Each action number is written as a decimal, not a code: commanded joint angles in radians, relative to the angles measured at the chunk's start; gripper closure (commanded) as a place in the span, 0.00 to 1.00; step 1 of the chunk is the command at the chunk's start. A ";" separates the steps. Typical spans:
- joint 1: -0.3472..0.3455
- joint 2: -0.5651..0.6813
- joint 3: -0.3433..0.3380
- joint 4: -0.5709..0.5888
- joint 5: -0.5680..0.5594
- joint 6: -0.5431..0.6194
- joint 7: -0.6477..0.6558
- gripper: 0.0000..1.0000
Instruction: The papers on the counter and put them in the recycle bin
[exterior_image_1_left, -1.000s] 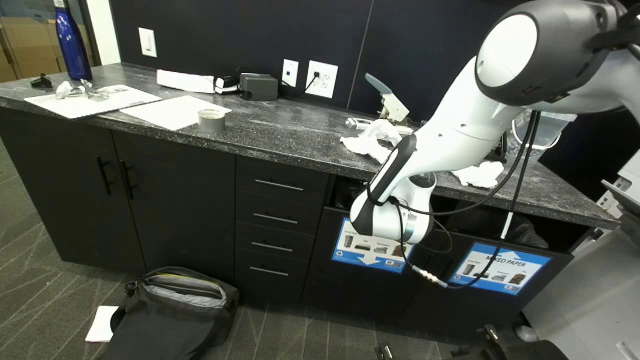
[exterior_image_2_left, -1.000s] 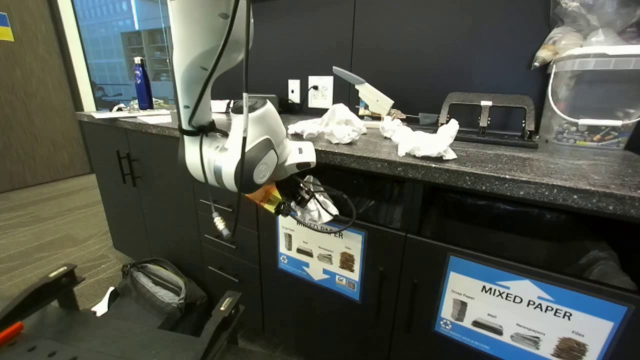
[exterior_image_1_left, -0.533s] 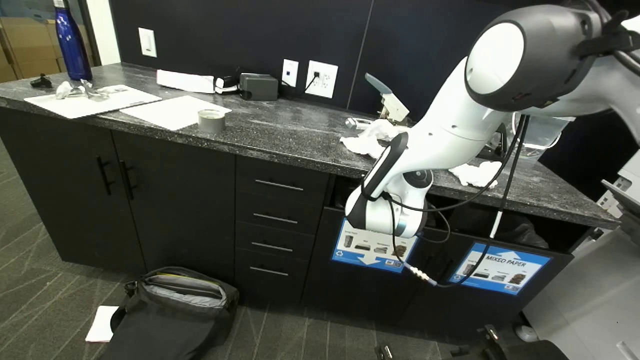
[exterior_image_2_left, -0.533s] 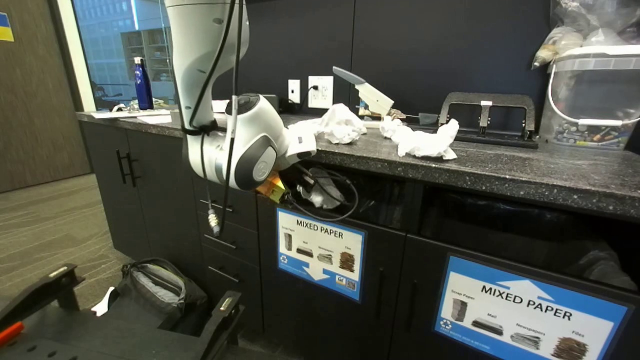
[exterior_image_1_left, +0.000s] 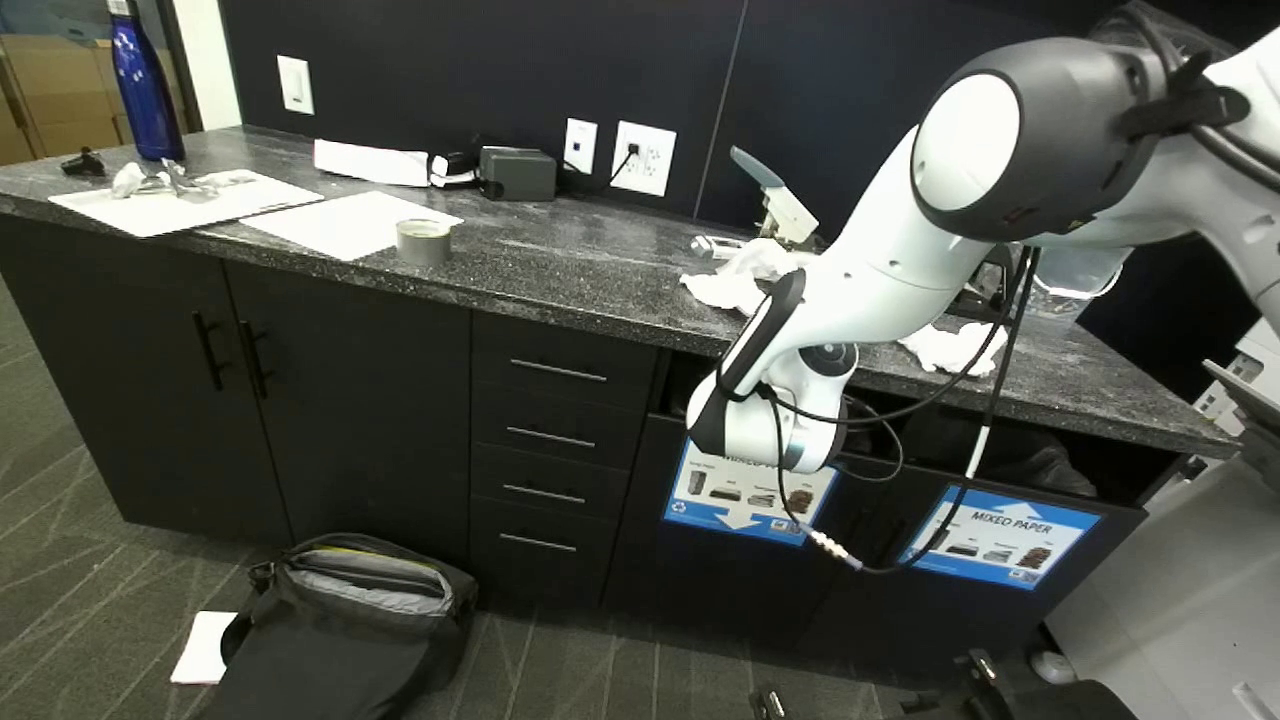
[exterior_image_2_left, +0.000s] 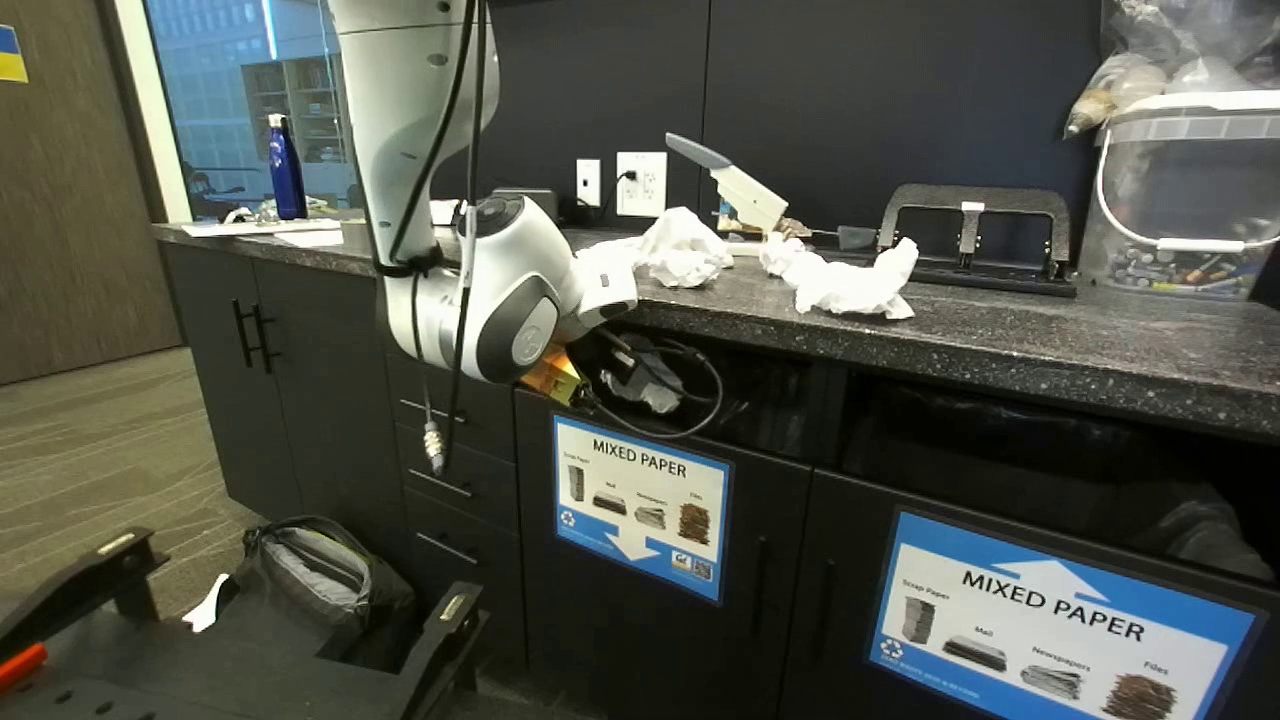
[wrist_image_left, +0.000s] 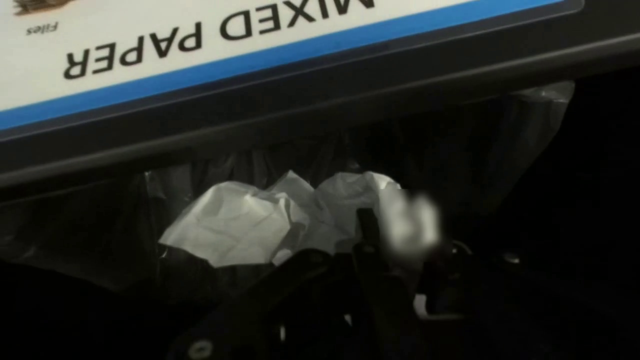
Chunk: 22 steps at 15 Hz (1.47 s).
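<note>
My gripper (exterior_image_2_left: 622, 358) is in the open slot of the recycle bin (exterior_image_2_left: 640, 510), under the counter (exterior_image_2_left: 1000, 335). It is shut on a crumpled white paper (exterior_image_2_left: 655, 385). In the wrist view the paper (wrist_image_left: 230, 225) spreads beside a dark finger of the gripper (wrist_image_left: 390, 235), above a clear bin liner. The other fingertip is lost in darkness and blur. More crumpled papers (exterior_image_2_left: 685, 250) lie on the counter, with another wad (exterior_image_2_left: 855, 285) to their right. They also show in an exterior view (exterior_image_1_left: 740, 280), partly behind the arm. There the gripper is hidden by the arm.
The counter edge overhangs the slot closely above my wrist. A second bin (exterior_image_2_left: 1060, 620) stands beside it. A hole punch (exterior_image_2_left: 975, 240), a clear bucket (exterior_image_2_left: 1190, 200), a tape roll (exterior_image_1_left: 423, 242), flat sheets (exterior_image_1_left: 355, 222) and a blue bottle (exterior_image_1_left: 145, 85) are on the counter.
My gripper has moved up and inward with the paper, from in front of the bin's sign into the dark slot above it. The papers on the counter have not moved.
</note>
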 joint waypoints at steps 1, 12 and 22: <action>0.000 0.074 -0.023 0.119 0.026 -0.035 -0.023 0.57; 0.152 0.013 -0.174 0.004 0.080 -0.129 -0.104 0.00; 0.495 -0.455 -0.369 -0.448 0.118 -0.598 -0.229 0.00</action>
